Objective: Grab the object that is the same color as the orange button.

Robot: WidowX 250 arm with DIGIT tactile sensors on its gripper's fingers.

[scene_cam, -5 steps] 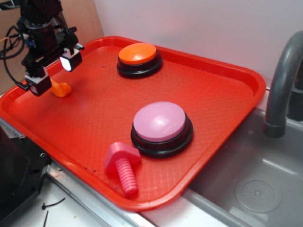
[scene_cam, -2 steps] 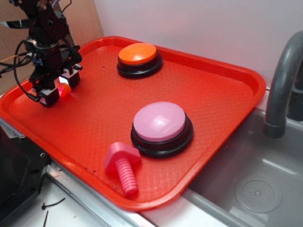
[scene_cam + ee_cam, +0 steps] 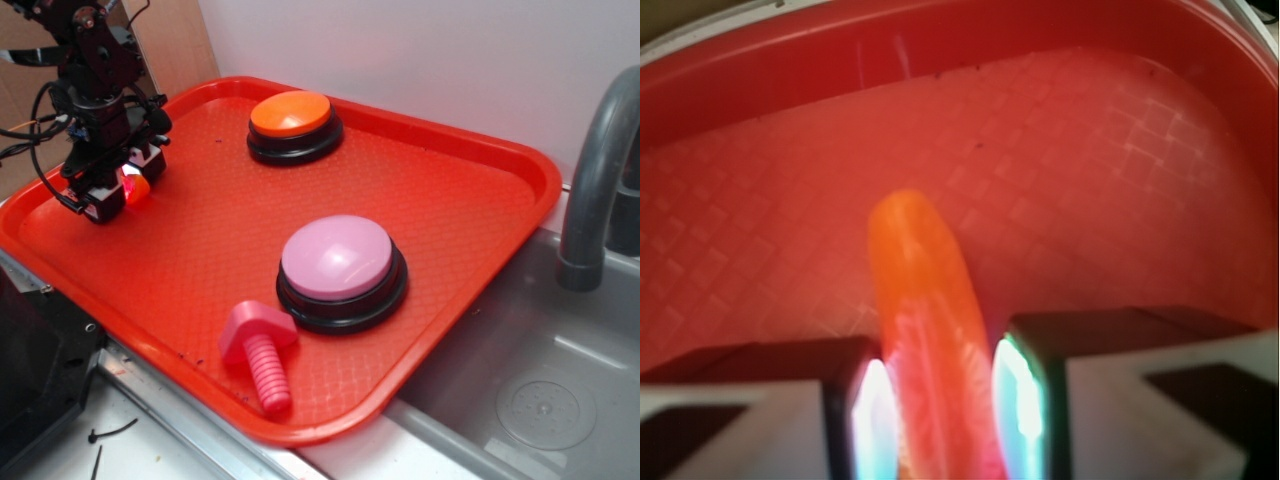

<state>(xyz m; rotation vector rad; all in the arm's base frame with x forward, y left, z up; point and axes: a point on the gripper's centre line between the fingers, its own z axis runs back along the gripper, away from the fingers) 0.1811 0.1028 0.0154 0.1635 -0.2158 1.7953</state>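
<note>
**Closing In: Gripper Settling Around the Small Orange Piece at the Tray's Far Corner**

Stretching across most of the scene, the red tray (image 3: 470, 200) is sitting beside a grey sink (image 3: 540, 400) with a dark faucet (image 3: 600, 170) rising at the right. Compared with a second ago, when the arm was hanging above the tray with the orange piece lying in plain sight beside it, the arm is now standing low over the left corner, and the change since the last half-second is only a slight settling.

On the tray, the pink button (image 3: 338, 258) is occupying the centre, and the orange button (image 3: 291, 112) is sitting toward the back edge, well apart from the arm. The pink bolt (image 3: 258, 352) is lying near the front rim, untouched.

The gripper (image 3: 118, 188) is now straddling the orange piece (image 3: 136, 187), which is showing only as a glowing sliver between the fingers in the outside view. The wrist camera is giving the clearer account: the orange piece (image 3: 925, 330) is running lengthwise between the two fingers (image 3: 1030, 390), which are standing narrowly apart with their lit inner faces just beside it on each side. They are most likely already pressing it.

Judging by this, the right target is being bracketed; lifting appears to be what is remaining.
</note>
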